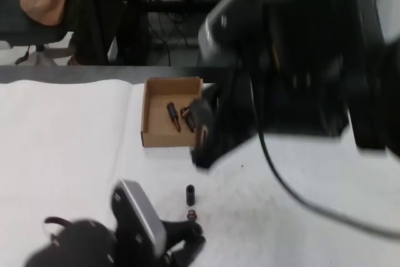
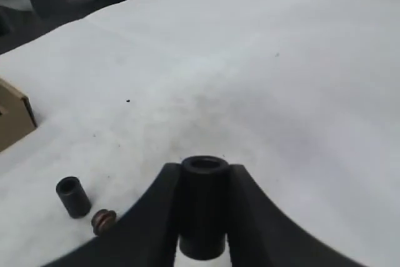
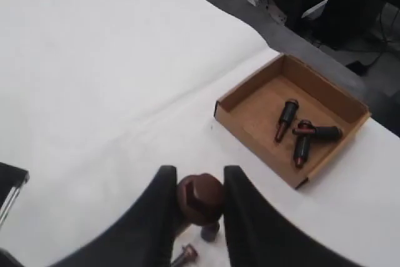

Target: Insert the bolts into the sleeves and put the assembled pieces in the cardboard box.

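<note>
Sleeve, black and cylindrical, is clamped in the left gripper. A brown-headed bolt is pinched in the right gripper.

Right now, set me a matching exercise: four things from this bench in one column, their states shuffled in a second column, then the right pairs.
Things:
1. left gripper
2. right gripper
3. cardboard box
4. loose sleeve

States:
A. stands upright on the bench beside a loose bolt
B. shut on a bolt
C. holds three assembled pieces
D. shut on a black sleeve

Pairs: 1-D, 2-B, 3-C, 4-A
</note>
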`<state>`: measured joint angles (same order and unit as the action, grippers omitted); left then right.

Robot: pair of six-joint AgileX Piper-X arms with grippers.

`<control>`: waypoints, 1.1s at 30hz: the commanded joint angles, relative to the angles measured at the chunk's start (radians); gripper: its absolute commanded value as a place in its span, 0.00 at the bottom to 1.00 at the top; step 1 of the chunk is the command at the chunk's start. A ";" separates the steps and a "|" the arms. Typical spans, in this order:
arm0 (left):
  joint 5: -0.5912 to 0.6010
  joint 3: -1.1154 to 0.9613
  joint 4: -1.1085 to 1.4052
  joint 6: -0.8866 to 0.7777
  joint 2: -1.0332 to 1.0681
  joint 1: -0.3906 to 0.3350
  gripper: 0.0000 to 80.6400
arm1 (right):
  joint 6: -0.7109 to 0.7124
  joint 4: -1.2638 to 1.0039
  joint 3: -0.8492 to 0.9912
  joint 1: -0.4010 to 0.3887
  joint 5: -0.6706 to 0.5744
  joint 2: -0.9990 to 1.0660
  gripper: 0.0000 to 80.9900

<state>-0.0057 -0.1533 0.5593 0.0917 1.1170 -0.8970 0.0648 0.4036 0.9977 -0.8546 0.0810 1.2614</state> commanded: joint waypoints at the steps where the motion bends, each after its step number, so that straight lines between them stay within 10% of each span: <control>1: -0.169 0.000 0.135 -0.001 0.069 -0.081 0.02 | -0.013 -0.009 -0.081 -0.039 0.064 -0.050 0.00; 8: -0.306 0.000 0.219 -0.032 0.117 -0.081 0.02 | -0.065 -0.078 -0.169 -0.073 0.082 -0.162 0.00; 33: -0.210 -0.002 0.425 -0.078 0.117 -0.078 0.02 | -0.092 -0.164 -0.221 -0.073 0.050 -0.139 0.00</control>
<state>-0.2151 -0.1508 0.9278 0.0187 1.2372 -0.9774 -0.0171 0.2472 0.7909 -0.9264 0.1431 1.1197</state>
